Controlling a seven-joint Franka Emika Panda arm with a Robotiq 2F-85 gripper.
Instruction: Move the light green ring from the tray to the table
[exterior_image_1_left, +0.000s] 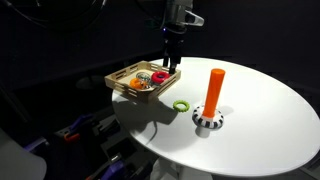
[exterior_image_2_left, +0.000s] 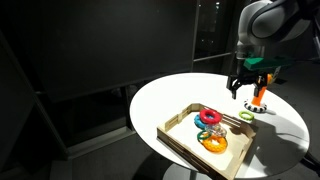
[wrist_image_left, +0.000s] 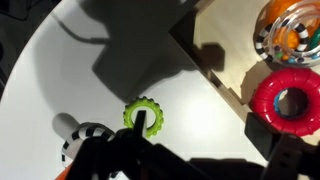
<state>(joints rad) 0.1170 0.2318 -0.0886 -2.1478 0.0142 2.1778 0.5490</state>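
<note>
The light green ring (exterior_image_1_left: 180, 105) lies flat on the white table, just outside the wooden tray (exterior_image_1_left: 120, 84), between the tray and the orange peg. In the wrist view the ring (wrist_image_left: 130, 112) sits on the table beside the tray's corner (wrist_image_left: 215, 50). My gripper (exterior_image_1_left: 174, 62) hangs above the table near the tray's edge. It is open and empty (wrist_image_left: 213, 140). One fingertip overlaps the ring in the wrist view, with no contact shown. The gripper also shows in an exterior view (exterior_image_2_left: 245, 92).
An orange peg (exterior_image_1_left: 215, 88) stands upright on a black-and-white striped base (exterior_image_1_left: 207, 121) close to the ring. The tray (exterior_image_2_left: 180, 140) holds a red ring (wrist_image_left: 290, 100), an orange ring (exterior_image_2_left: 214, 144) and other coloured rings. The round table's edge (exterior_image_1_left: 150, 140) is near.
</note>
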